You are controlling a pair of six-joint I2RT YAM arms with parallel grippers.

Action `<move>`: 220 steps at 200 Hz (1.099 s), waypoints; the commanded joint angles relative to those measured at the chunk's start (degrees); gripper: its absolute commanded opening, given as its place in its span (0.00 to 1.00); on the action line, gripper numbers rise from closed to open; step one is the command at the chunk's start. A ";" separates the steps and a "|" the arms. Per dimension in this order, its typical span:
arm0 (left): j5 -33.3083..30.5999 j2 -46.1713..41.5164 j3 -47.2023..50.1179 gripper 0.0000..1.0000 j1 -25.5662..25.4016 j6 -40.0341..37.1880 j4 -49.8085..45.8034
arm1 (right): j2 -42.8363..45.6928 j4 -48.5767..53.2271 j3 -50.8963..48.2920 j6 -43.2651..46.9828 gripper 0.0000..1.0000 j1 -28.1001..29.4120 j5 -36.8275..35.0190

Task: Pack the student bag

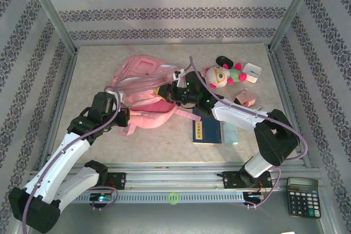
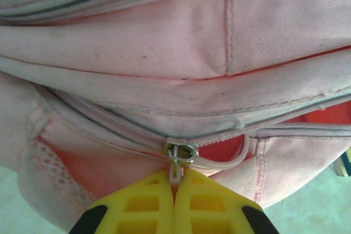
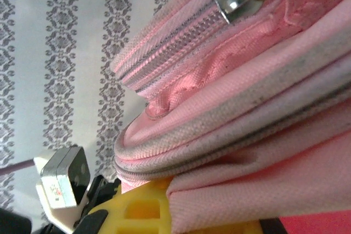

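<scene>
The student bag (image 1: 143, 80), pink with white trim, lies in the middle of the table. My left gripper (image 1: 125, 113) is at its near left side. In the left wrist view the yellow fingers (image 2: 148, 206) are pressed together on the white zipper pull (image 2: 175, 175), just under the metal slider (image 2: 181, 152); the zipper gapes a little to the right and shows red lining. My right gripper (image 1: 171, 89) is at the bag's right edge. Its yellow finger (image 3: 137, 209) shows with a fold of the bag's pink fabric (image 3: 236, 190) clamped in the jaws.
A plush toy (image 1: 222, 75) lies right of the bag, with a small white box (image 1: 252, 73) and a small pink item (image 1: 245, 100) beyond it. A blue book (image 1: 207, 130) lies under the right arm. A calculator (image 1: 303, 195) sits off the table at the near right.
</scene>
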State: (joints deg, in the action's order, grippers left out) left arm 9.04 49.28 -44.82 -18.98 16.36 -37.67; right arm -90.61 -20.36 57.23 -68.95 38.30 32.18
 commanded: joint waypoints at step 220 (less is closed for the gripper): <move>37.89 1.01 2.41 0.00 3.49 -4.74 8.90 | 17.17 49.54 8.89 90.72 0.67 15.13 -20.59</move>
State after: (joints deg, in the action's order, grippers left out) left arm 41.23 50.54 -41.82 -16.01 12.58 -34.52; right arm -68.47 27.44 62.94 4.05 49.17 11.55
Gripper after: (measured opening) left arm 0.038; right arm 0.666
